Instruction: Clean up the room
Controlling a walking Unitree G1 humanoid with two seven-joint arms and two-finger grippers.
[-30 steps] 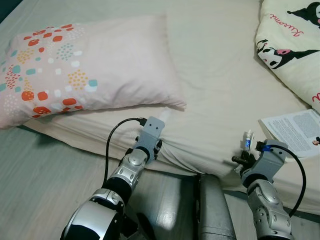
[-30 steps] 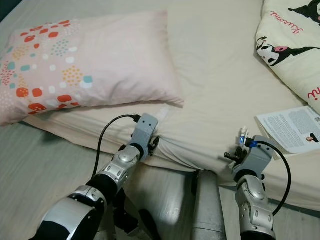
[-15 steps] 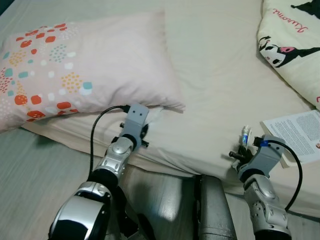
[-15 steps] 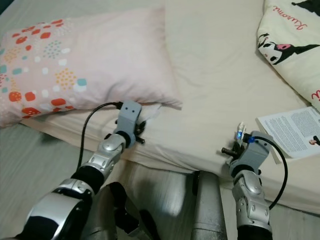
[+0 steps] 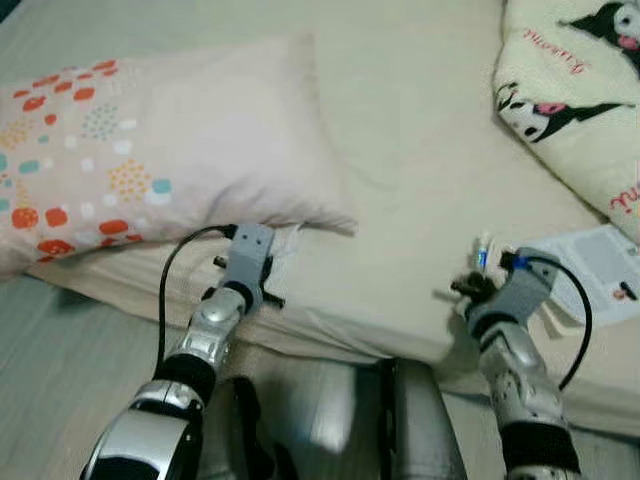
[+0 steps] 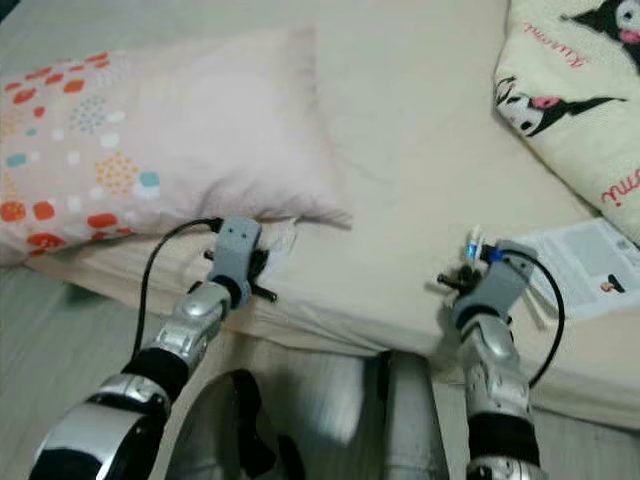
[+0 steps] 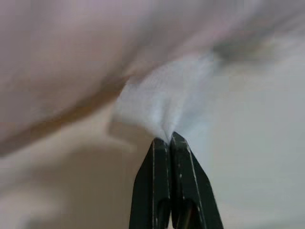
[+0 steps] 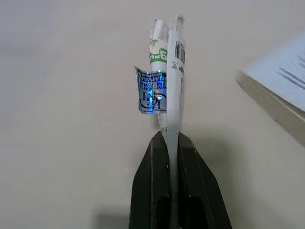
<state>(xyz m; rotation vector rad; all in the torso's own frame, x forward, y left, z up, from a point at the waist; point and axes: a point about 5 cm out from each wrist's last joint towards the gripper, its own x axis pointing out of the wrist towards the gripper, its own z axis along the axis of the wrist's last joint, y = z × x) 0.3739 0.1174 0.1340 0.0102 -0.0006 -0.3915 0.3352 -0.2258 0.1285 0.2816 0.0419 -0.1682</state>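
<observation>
- My left tool is clamped on a white tissue beside the pillow.
- My right tool pinches a wrapper.
- Both still need binning; the booklet remains on the bed.

A wide bare stretch of sheet lies open between the pillow on the left and the blanket far right; a booklet blocks the near right edge.

pillow 1 | blanket 1 | booklet 1 | wrapper 1 | tissue 1
</observation>
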